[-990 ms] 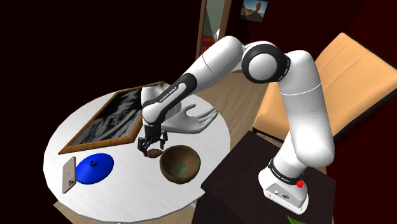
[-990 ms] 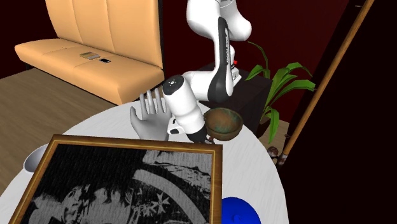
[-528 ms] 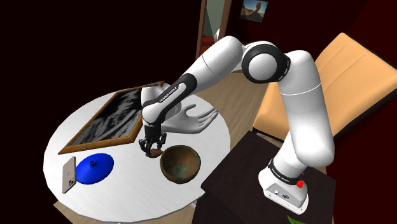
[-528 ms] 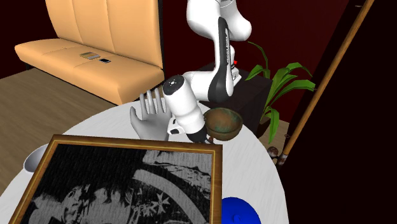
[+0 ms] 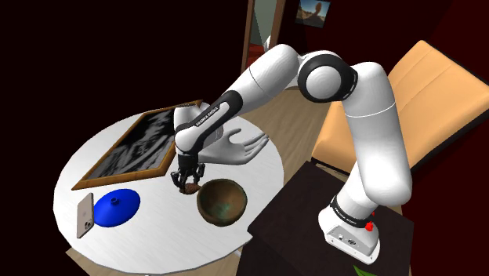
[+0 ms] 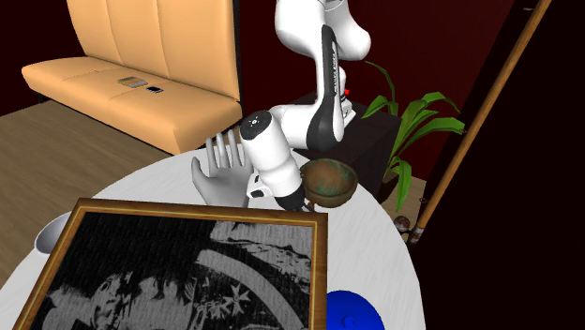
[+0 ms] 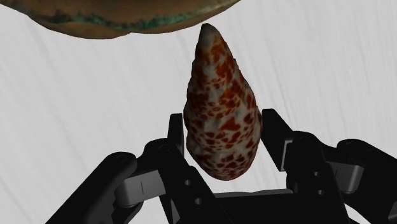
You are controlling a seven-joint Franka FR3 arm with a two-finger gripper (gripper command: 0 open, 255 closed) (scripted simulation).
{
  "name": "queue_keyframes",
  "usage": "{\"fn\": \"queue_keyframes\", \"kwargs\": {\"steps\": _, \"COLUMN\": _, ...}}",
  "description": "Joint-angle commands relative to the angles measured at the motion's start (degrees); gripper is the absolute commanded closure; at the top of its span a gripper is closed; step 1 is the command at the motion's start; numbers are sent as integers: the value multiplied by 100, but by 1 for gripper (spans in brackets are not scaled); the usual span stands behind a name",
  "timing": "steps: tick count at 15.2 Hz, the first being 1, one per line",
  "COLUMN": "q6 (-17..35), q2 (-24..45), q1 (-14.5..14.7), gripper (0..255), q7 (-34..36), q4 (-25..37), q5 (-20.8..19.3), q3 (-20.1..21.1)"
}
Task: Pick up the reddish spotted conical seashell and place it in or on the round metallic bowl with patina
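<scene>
Seashell (image 7: 219,102): cream cone, reddish-brown spots, tip toward bowl (image 7: 127,19) | gripper (image 7: 222,121): fingers (image 7: 272,133) clasping its wide end

A round white tabletop (image 5: 157,235) lies under the claw (image 5: 186,185), in a dim room with dark red walls (image 6: 412,37). Well apart from the claw, a tan upholstered sofa (image 6: 141,56) stands on a wood plank floor (image 6: 47,131). A green potted plant (image 6: 412,122) sits near a slanting wooden door frame (image 6: 478,122), and a black area (image 6: 553,234) shows beyond the frame. In the shoulder view, far behind the claw, a wood-framed doorway (image 5: 262,23) opens beside a small wall picture (image 5: 313,9).
</scene>
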Motion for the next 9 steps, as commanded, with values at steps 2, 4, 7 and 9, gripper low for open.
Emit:
{"fn": "queue_keyframes", "kwargs": {"steps": 2, "q6": -95, "q2": -118, "q1": -11, "gripper": 255, "q7": 21, "q4": -27, "q5": 4, "q3": 5}}
{"fn": "queue_keyframes", "kwargs": {"steps": 4, "q6": -196, "q2": -237, "q1": -20, "gripper": 255, "q7": 42, "q4": -42, "q5": 9, "q3": 13}}
{"fn": "queue_keyframes", "kwargs": {"steps": 7, "q6": -351, "q2": -410, "q1": -34, "gripper": 255, "q7": 75, "q4": -56, "q5": 15, "q3": 23}}
{"fn": "queue_keyframes", "kwargs": {"steps": 9, "q6": -457, "q2": -523, "q1": -43, "gripper": 255, "q7": 96, "q4": -60, "q5": 19, "q3": 30}}
